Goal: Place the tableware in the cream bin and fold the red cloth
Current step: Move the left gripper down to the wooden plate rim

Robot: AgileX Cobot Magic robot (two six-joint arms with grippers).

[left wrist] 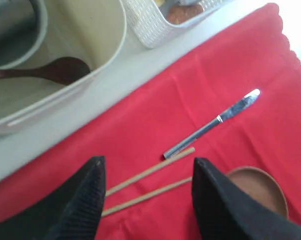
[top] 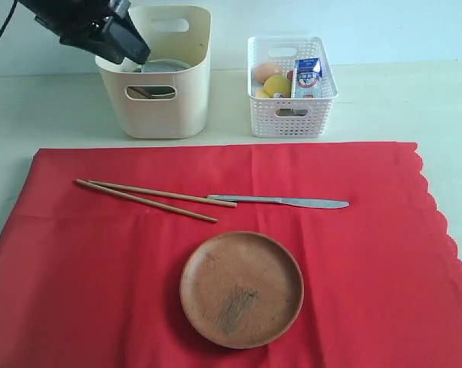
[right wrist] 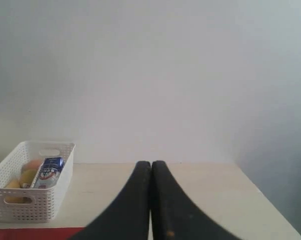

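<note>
Three pieces lie on the cloth, others half hidden in the bin

At far left of the exterior view, only the dark end of the left arm shows, cut off by the picture's edge. It hangs over the cream bin [top: 166, 115] and tilts down toward its opening. The left gripper [left wrist: 148, 165] has its fingers half open with nothing between them. Inside the bin, the dark wooden spoon [left wrist: 60, 70] is clear from the wrist. The pale bowl [top: 162, 67] shows only as a rim. A grey, blurred shape beside the spoon cannot be made out.

The red cloth [top: 369, 268] lies flat in front of the bin, running off the lower edge. On it lie the chopsticks [top: 154, 195], the knife [top: 281, 202] just beside their tips, and the wooden plate [top: 241, 290] nearer the camera.

To the right stands the white basket [top: 292, 92] with a milk carton [top: 308, 77] and foods that are partly hidden.

The right gripper [right wrist: 151, 167] appears only in its own wrist view, held level above the table, fingers pressed together and holding nothing.
</note>
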